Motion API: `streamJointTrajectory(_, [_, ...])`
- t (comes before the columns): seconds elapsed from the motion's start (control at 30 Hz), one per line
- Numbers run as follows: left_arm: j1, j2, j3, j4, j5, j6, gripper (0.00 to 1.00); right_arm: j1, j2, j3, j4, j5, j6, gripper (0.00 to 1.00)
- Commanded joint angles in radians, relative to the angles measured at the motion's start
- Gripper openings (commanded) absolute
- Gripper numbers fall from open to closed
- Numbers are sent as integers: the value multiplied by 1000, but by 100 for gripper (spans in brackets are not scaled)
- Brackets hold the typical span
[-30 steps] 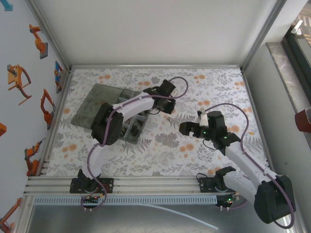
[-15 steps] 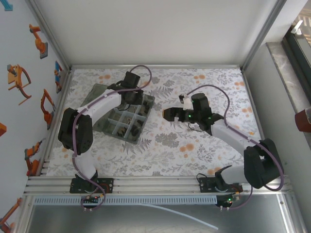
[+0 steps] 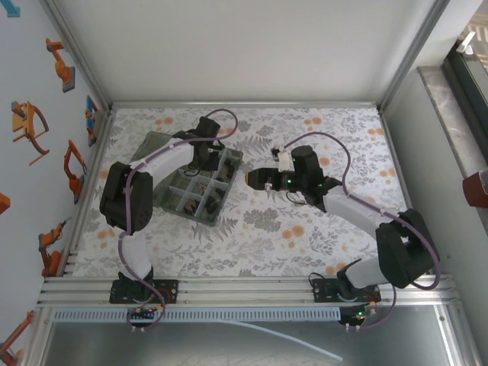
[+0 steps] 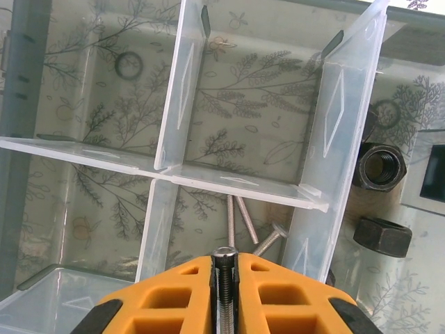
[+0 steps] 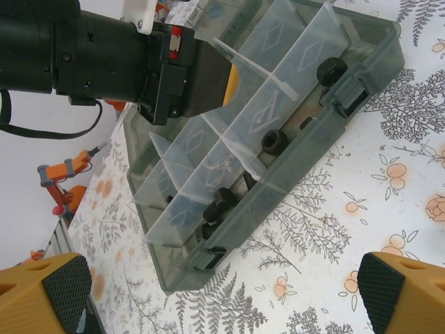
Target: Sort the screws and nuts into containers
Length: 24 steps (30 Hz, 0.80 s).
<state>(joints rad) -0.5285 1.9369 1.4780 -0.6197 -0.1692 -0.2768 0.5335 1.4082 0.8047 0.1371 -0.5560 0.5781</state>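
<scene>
1. The organizer box (image 5: 285, 167) sits on the left half of the floral counter (image 3: 305, 229). Its pale dividers (image 4: 177, 97) mark off small square compartments.
2. The left hand (image 4: 224, 278) hangs over the box's far side. Its orange fingers are pinched narrow on one silvery screw (image 4: 224, 261), which stands upright between the pads with its head on top.
3. Right under that hand, a compartment already holds a few loose silvery screws (image 4: 240, 219) lying flat. My judgement is that the held screw is meant for that pile and only needs letting go.
4. One compartment to the right, across a divider, lie two black nuts (image 4: 379, 165), apart from the screws. The two kinds are separated here.
5. From the right wrist view, more compartments along the near wall hold dark pieces (image 5: 221, 202) and single nuts (image 5: 272, 141). Whether each lot is pure I cannot tell.
6. The right hand (image 5: 229, 296) hovers over the counter near the box's right edge, fingers spread wide with nothing between them.
7. The sorting looks well under way: several compartments are stocked and one screw is in hand. No loose pieces can be seen on the patterned counter.
</scene>
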Motion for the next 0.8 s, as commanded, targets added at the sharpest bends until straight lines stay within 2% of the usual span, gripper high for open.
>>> streamJointTrajectory(0.0, [1, 8, 31, -33, -21, 12, 12, 5, -36, -10, -24, 21, -30, 100])
streamJointTrajectory(0.37, [-55, -37, 36, -18, -50, 10, 23, 4, -46, -37, 2, 17, -9, 100])
streamJointTrajectory(0.53, [-149, -39, 52, 69, 78, 43, 34, -14, -83, -98, 4, 43, 11, 100])
streamJointTrajectory(0.63, [-176, 34, 114, 71, 212, 11, 34, -29, -108, -140, 0, 51, 32, 100])
streamJointTrajectory(0.77, [-239, 125, 196, 64, 257, 25, 35, -55, -183, -208, -36, 87, 49, 100])
